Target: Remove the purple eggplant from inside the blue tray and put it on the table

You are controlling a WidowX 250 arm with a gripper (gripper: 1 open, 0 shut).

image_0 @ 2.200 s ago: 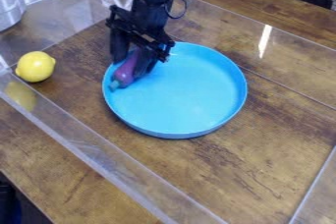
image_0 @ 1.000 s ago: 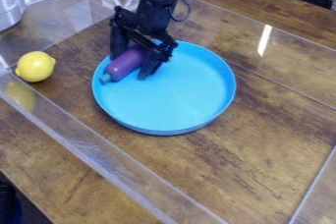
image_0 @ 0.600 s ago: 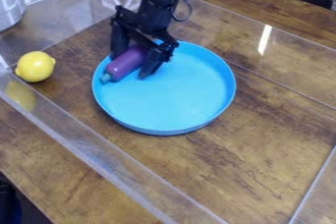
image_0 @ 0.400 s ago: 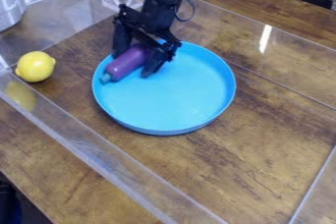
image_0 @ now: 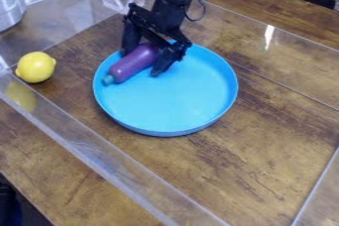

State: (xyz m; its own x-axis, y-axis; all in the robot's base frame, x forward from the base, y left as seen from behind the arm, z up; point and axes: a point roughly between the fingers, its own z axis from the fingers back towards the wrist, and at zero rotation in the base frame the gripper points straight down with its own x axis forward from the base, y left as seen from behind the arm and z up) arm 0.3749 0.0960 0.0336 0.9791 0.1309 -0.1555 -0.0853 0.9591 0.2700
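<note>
The purple eggplant (image_0: 129, 64) lies slanted inside the back left rim of the blue tray (image_0: 185, 96), with its teal stem tip pointing down-left. My black gripper (image_0: 151, 54) hangs open just above the eggplant's upper right end. One finger is on the far side and the other is over the tray's inside. The jaws are not closed on the eggplant. The tray rests on the dark wood table (image_0: 252, 175), between low clear walls.
A yellow lemon (image_0: 36, 67) sits on the table to the left of the tray. A low clear wall (image_0: 93, 146) runs diagonally across the front left. Pale objects stand at the back left corner.
The tray slid a little to the left early on, and the eggplant ended up inside its left rim. My gripper has since lifted slightly up and right, away from the eggplant, which stays put.
</note>
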